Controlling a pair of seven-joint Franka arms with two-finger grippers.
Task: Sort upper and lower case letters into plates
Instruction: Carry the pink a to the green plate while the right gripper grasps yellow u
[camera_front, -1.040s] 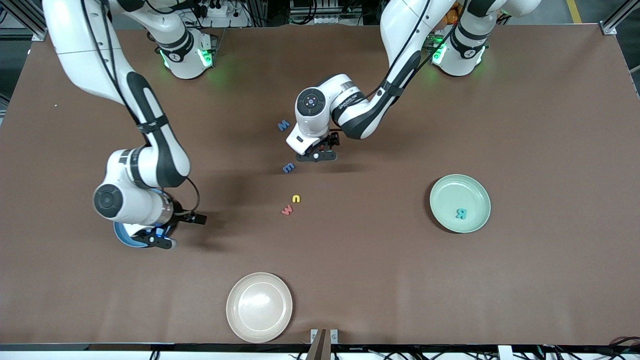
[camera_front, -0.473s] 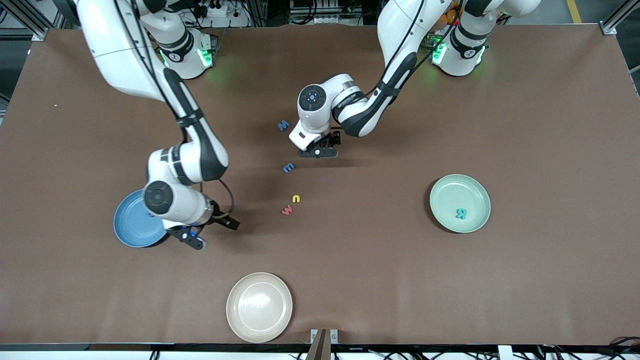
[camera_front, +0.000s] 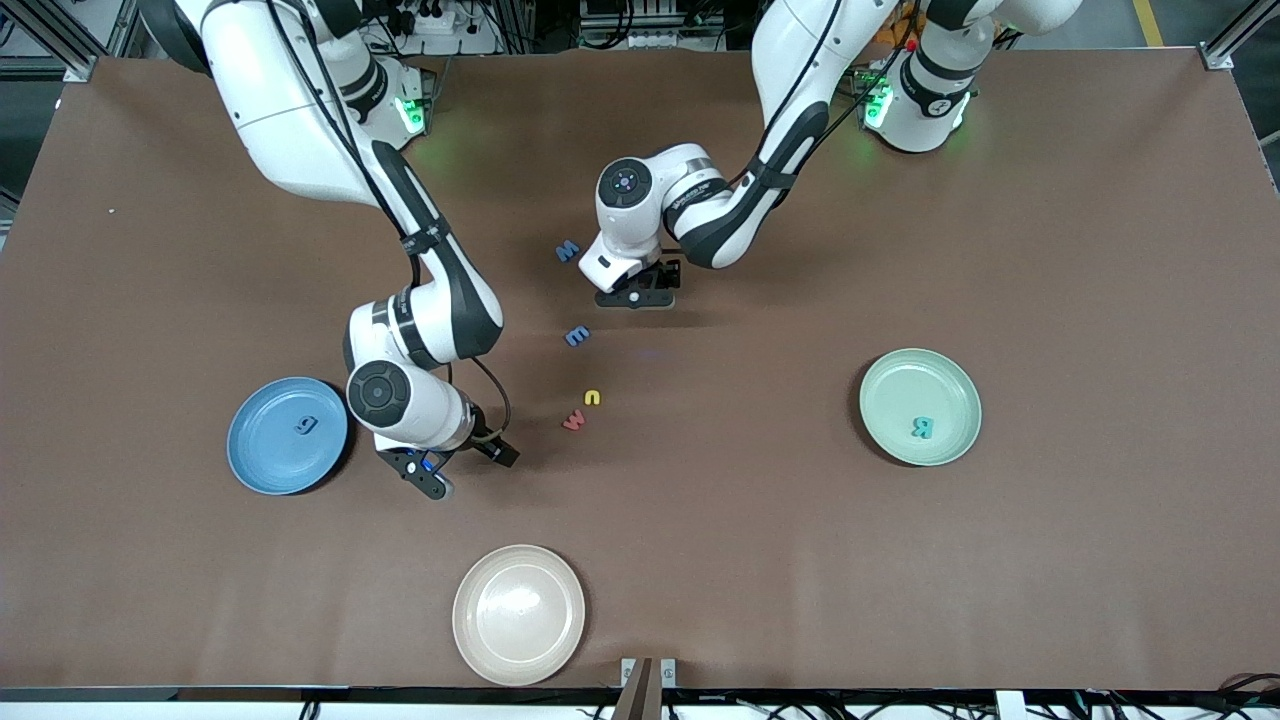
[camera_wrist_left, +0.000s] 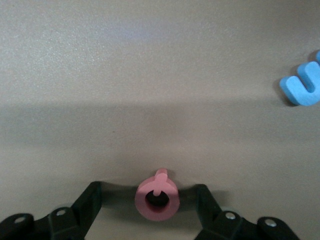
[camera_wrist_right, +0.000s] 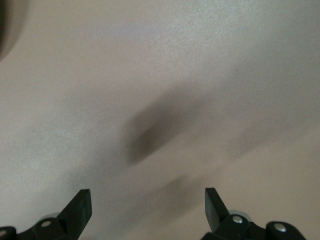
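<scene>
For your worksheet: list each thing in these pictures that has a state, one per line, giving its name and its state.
Left gripper: open around pink Q on the table.
Right gripper: open, empty.
Blue plate: holds a g.
Mint plate: holds teal R.
Cream plate: empty.
Blue M, blue m, yellow u, red w: unsorted.

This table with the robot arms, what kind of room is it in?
Probably a robot lab: two white arms bolted to a wide brown table, cables and metal framing along its edge, toy foam letters like the small blue m.
</scene>
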